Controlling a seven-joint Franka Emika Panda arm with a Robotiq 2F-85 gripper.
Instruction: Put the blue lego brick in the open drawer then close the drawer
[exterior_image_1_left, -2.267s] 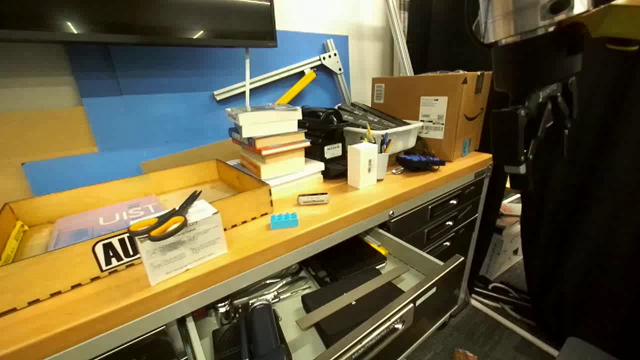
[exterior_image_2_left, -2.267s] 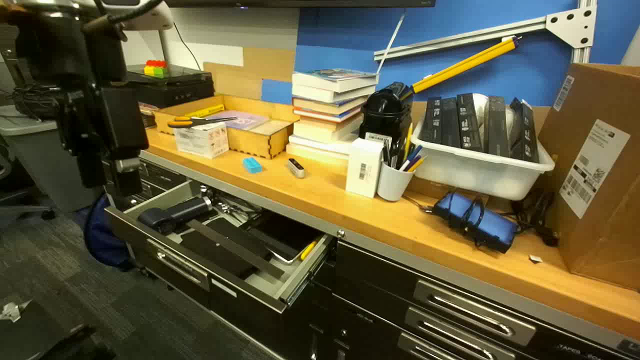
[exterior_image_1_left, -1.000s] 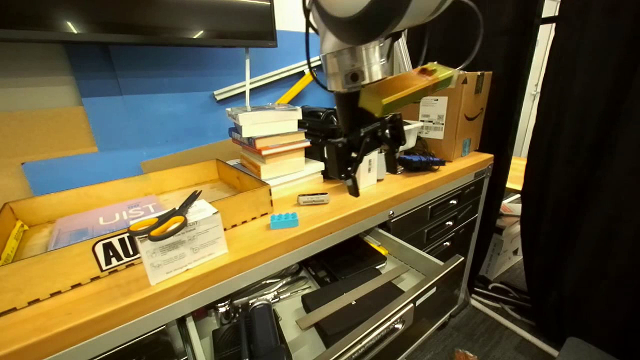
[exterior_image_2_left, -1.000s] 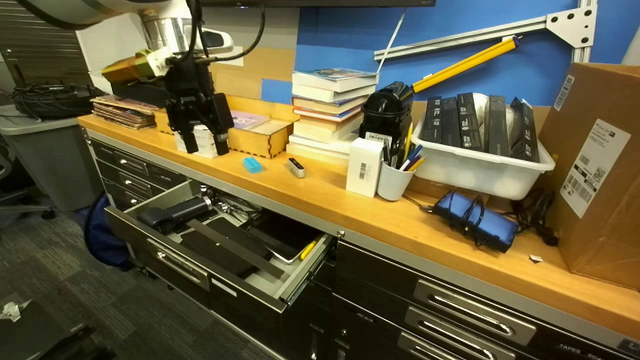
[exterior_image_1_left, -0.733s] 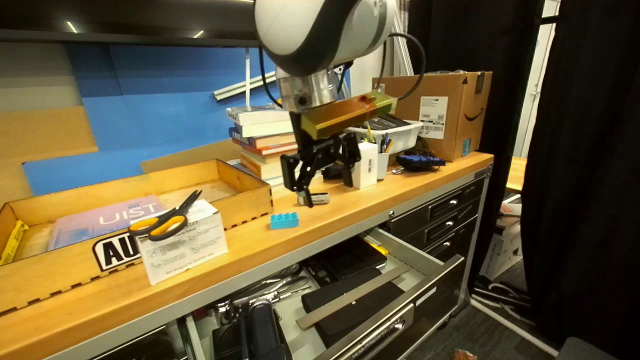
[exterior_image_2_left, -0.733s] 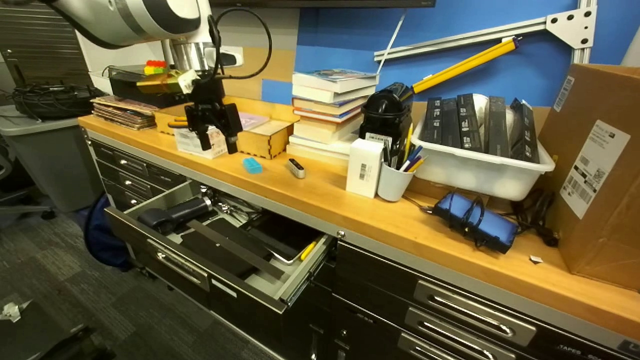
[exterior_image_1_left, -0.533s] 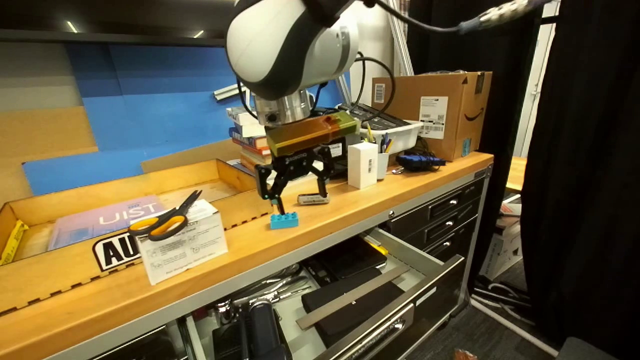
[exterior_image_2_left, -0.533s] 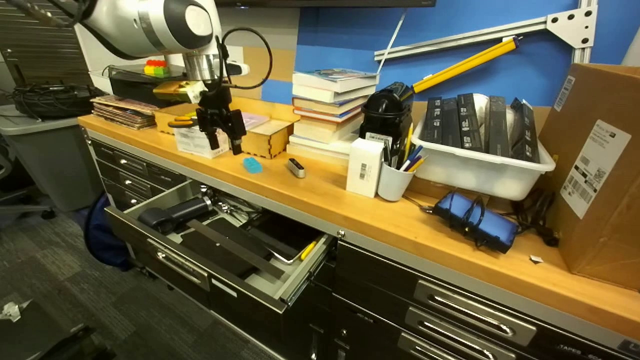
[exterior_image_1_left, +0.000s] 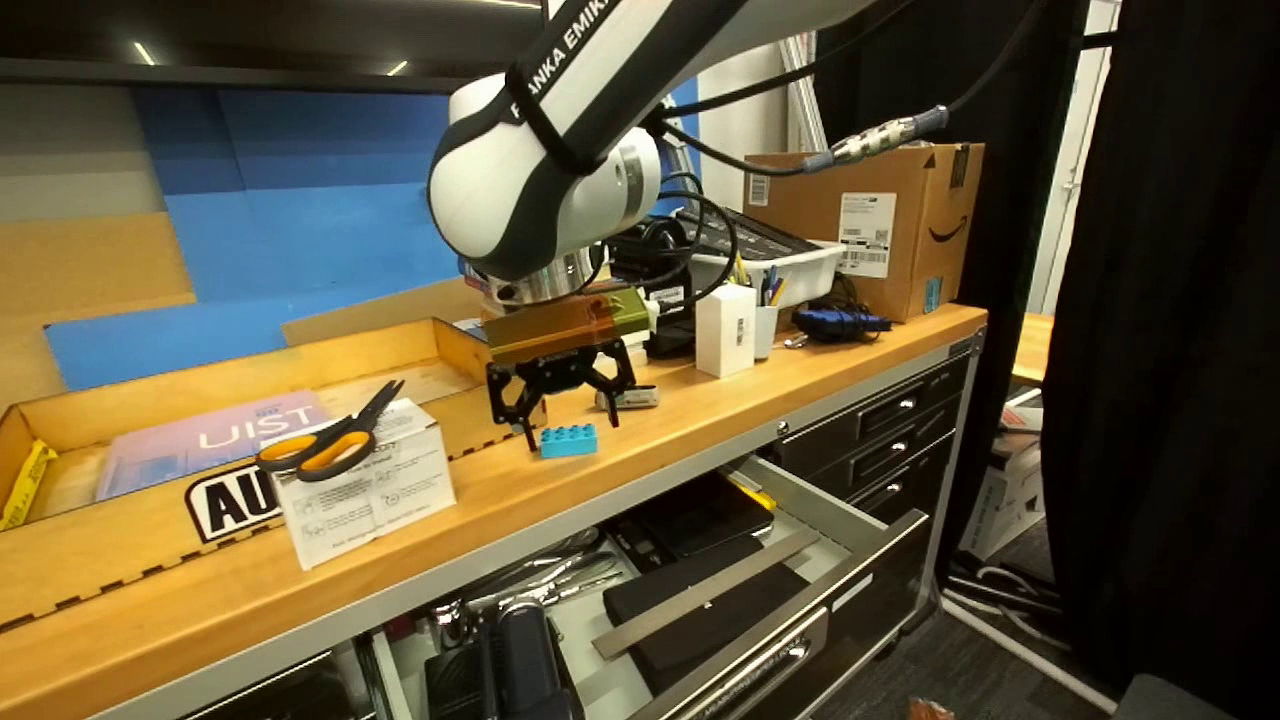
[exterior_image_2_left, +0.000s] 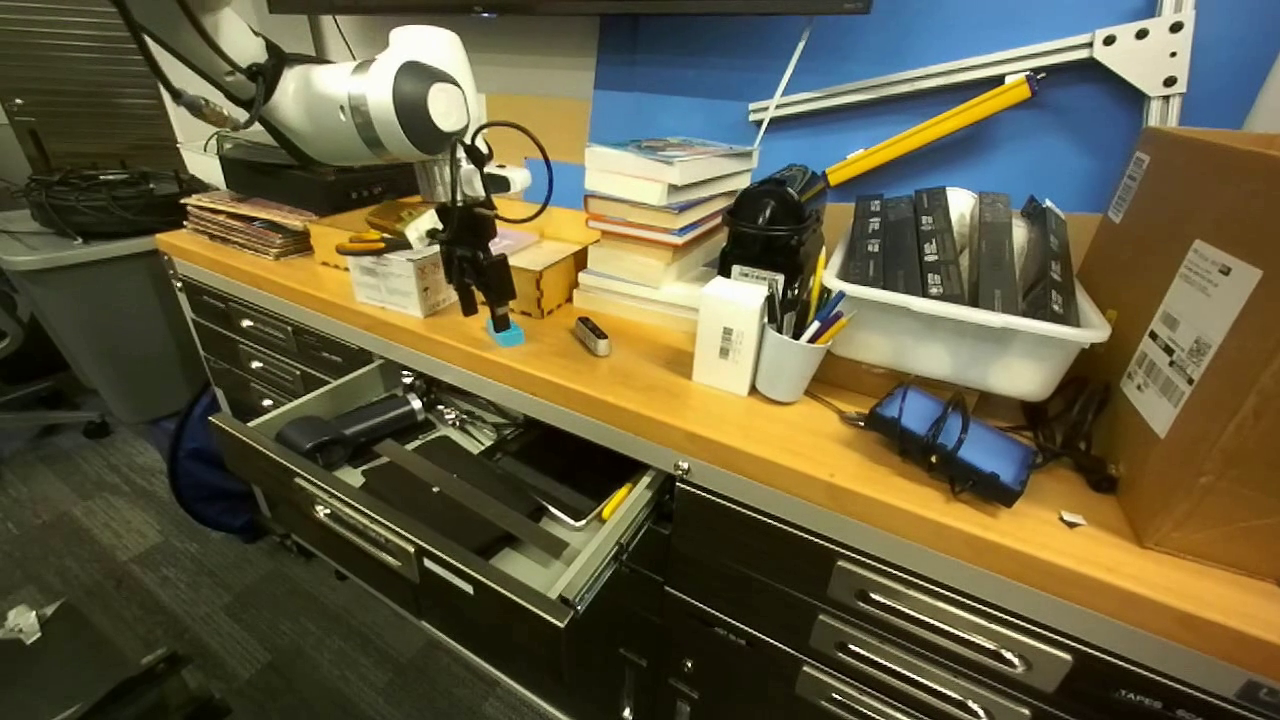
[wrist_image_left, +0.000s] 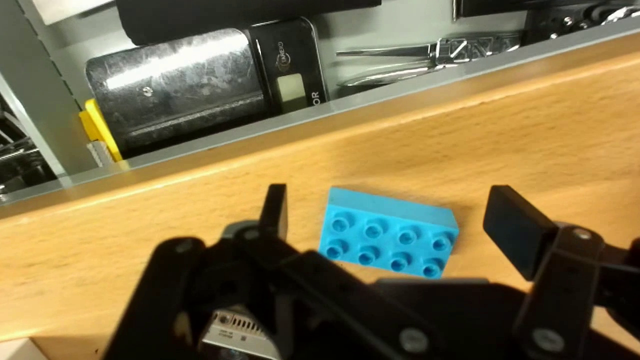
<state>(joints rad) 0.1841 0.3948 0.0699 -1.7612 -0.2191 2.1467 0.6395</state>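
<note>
While its two fingers stand wide apart, the black jointed gripper (wrist_image_left: 395, 220) hangs over the small cyan-blue rectangular plastic brick (wrist_image_left: 387, 235).
Seen from the wrist, the brick lies between the fingers, slightly askew, with a gap on either side and its studs facing up. It rests flat on the pale wooden counter (exterior_image_2_left: 640, 390), near the front edge; below that edge the wide grey metal drawer (exterior_image_2_left: 500, 598) with a black front stands pulled out. The fingertips are a little above the counter.
</note>
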